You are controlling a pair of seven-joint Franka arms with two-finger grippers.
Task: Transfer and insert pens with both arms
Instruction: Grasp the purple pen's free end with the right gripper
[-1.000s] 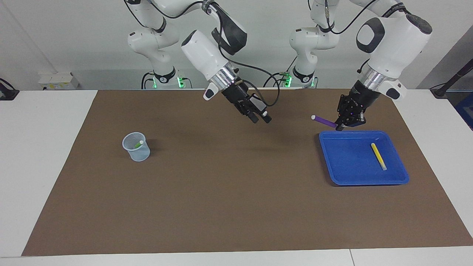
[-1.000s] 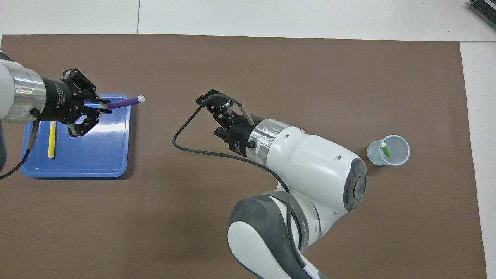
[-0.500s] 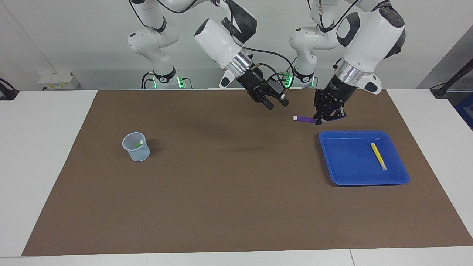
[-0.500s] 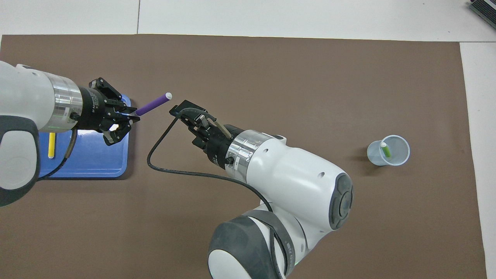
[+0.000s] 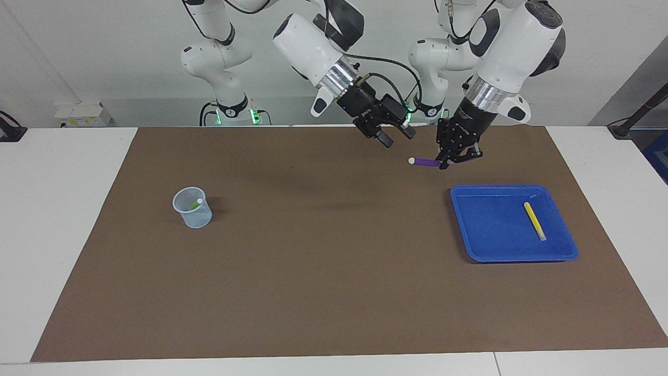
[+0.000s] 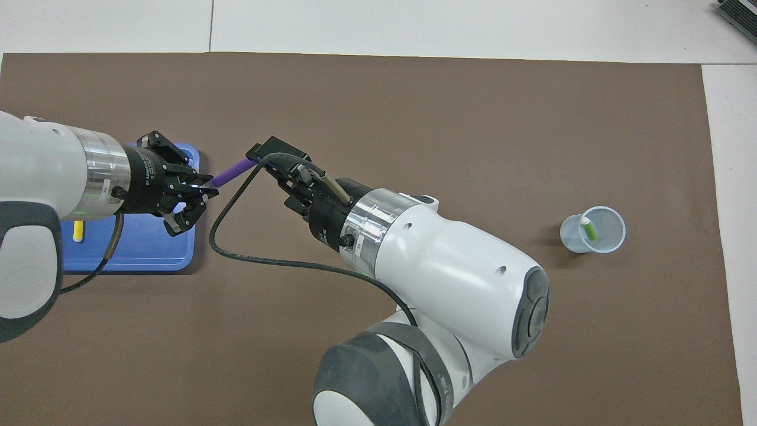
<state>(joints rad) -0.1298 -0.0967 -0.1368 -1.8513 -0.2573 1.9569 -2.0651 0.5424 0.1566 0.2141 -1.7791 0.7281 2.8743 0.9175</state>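
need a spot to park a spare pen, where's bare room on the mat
The widest bare patch is the brown mat between the cup and the blue tray. It is crowded near the robots beside the tray, where the left tool holds the purple pen out to the open right tool.

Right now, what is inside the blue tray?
Only the yellow pen lies in the blue tray. From overhead the left pincer and its arm cover much of the tray; the facing view shows it whole.

White table (image 5: 68, 219) — brown mat (image 5: 334, 292) (cup (image 5: 193, 208), blue tray (image 5: 569, 253)) — on it.
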